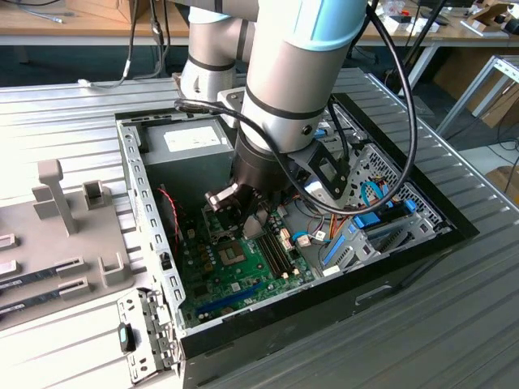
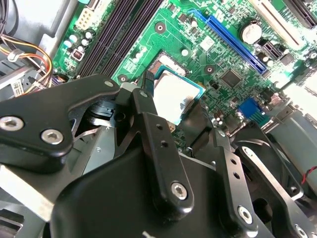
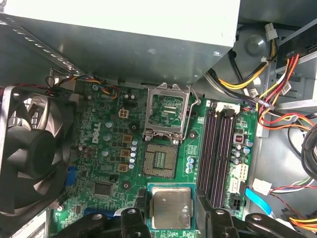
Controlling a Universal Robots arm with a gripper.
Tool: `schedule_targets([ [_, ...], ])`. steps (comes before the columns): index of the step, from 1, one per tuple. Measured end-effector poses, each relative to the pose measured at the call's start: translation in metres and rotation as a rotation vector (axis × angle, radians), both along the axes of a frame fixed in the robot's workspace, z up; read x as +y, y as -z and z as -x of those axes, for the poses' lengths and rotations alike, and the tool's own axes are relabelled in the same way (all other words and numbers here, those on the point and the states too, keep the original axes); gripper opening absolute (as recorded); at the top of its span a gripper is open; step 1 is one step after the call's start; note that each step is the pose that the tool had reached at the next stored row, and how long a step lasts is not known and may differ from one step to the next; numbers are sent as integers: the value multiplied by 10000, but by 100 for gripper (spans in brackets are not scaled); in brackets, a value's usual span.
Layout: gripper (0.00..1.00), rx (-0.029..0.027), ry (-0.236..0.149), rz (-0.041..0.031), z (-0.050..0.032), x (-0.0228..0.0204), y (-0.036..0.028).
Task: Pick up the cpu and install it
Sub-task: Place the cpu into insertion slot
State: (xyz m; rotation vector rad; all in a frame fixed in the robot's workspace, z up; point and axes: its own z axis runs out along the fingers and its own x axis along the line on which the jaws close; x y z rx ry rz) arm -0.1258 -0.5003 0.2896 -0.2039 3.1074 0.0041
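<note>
The cpu (image 3: 171,207) is a flat silvery square with a thin green rim, and it hangs between my black fingers (image 3: 132,221). My gripper (image 3: 171,218) is shut on it, one finger on each opposite edge. In the second wrist view the cpu (image 2: 174,95) sits in my gripper (image 2: 171,106) above the green motherboard (image 2: 218,54). The open socket (image 3: 159,161) lies bare a short way from the chip, with its metal load plate (image 3: 168,110) flipped up beside it. In the exterior view the arm reaches into the case, its gripper (image 1: 243,220) low over the socket (image 1: 231,255).
A grey power supply (image 3: 119,29) and bundled coloured wires (image 3: 277,74) border the board. A black fan (image 3: 32,148) stands on one side and black memory slots (image 3: 218,148) on the other. The open case wall (image 1: 150,219) and a drive cage (image 1: 381,194) surround the arm.
</note>
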Motion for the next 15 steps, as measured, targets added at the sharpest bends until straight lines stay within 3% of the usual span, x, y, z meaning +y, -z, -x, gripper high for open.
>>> schedule_targets([
  [15, 47, 0, 0, 0, 0, -11, 68],
])
